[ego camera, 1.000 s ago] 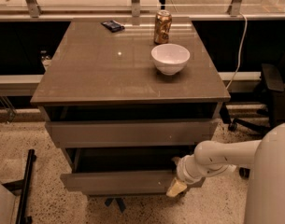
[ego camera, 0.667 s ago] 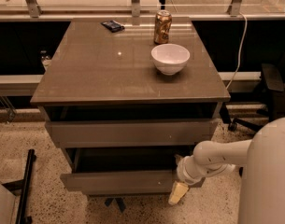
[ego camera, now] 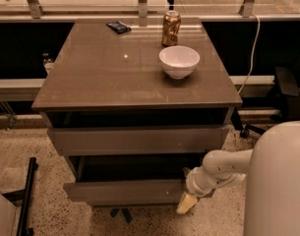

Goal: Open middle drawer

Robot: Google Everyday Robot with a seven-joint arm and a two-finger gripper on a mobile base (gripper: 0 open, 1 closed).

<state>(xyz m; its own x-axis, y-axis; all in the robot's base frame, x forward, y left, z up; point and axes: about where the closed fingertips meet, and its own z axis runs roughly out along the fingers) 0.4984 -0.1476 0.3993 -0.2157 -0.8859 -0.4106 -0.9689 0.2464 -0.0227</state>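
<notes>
The cabinet (ego camera: 139, 73) shows two grey-brown handleless fronts. The upper, wider front (ego camera: 137, 140) sits just under the top. The lower, narrower one is the middle drawer (ego camera: 125, 191); it stands pulled out, with a dark gap above it. No third front shows below it. My gripper (ego camera: 187, 203), on the white arm (ego camera: 223, 166), is at the right end of the middle drawer's front, its cream tip hanging just below the front's lower edge.
On the cabinet top stand a white bowl (ego camera: 179, 61), a can (ego camera: 171, 28) and a small dark packet (ego camera: 118, 27). A white cable (ego camera: 252, 58) hangs at the right. A black bar (ego camera: 26, 195) lies on the speckled floor at the left.
My gripper has dropped slightly at the right end of the middle drawer's front. The drawer front has barely moved.
</notes>
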